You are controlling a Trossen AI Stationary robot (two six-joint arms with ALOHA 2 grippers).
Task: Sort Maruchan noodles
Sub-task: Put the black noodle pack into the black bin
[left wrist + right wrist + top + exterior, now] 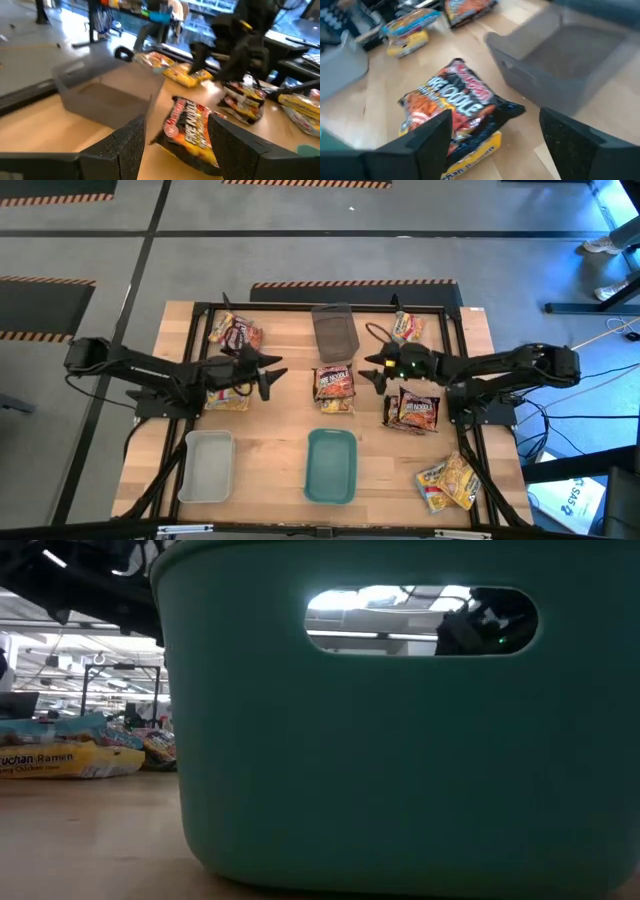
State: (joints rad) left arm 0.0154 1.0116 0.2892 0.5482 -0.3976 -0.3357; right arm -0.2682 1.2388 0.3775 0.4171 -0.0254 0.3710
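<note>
1. The Maruchan noodles are small, flat, crinkly plastic packets lying in loose clusters on the wooden counter (270, 440).
2. At the counter's middle, a dark maroon-black packet (334, 384) printed with orange flames and pale lettering lies on top of a yellow packet (470, 159), whose edge sticks out beneath it.
3. That pair sits just beside the grey tray (335, 331), between the two hands.
4. The right hand (377, 374) hovers close to the pair with its fingers spread wide and nothing between them.
5. The left hand (268, 376) hangs on the pair's other side, fingers apart and empty.
6. Another maroon-black packet (415, 410) lies under the right arm.
7. A yellow packet (407, 327) rests near the counter's far right corner.
8. Orange-red and dark packets (235, 334) are piled at the far left.
9. More yellow packets (228, 397) lie under the left arm.
10. A yellow pile (449, 481) sits at the near right.
11. The translucent white tray (208, 466) and the teal tray (331, 466) stand along the near edge.
</note>
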